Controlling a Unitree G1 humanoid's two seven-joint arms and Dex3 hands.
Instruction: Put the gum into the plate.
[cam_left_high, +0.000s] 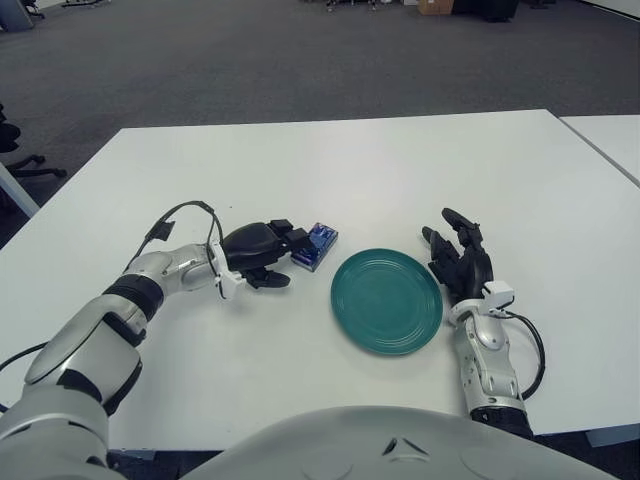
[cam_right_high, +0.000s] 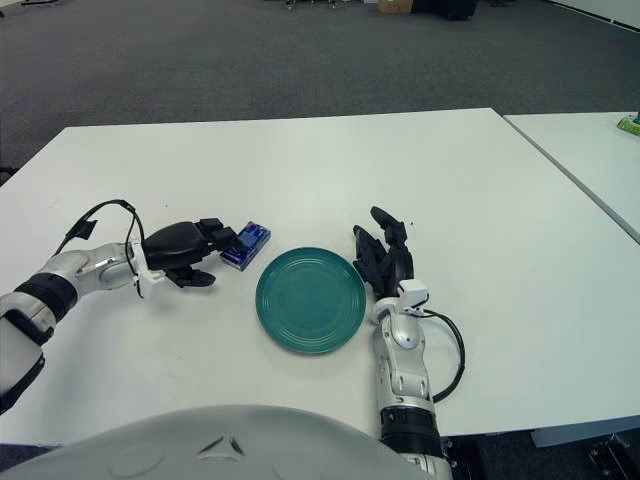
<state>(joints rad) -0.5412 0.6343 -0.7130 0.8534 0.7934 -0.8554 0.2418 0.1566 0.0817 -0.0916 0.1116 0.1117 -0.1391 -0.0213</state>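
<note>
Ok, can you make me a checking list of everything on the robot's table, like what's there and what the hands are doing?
Surface: white table, with a second white table at its right edge.
Job's things: blue gum pack on the table, just left of the green plate; not in it.
Clutter: nothing seen.
Hands: left hand at the gum, fingertips against the pack, no closed grasp visible. Right hand right of the plate, fingers spread, holding nothing.
Cables: black cable looping over the left wrist; another by the right forearm.
Surroundings: grey carpet; office chair at far left.
</note>
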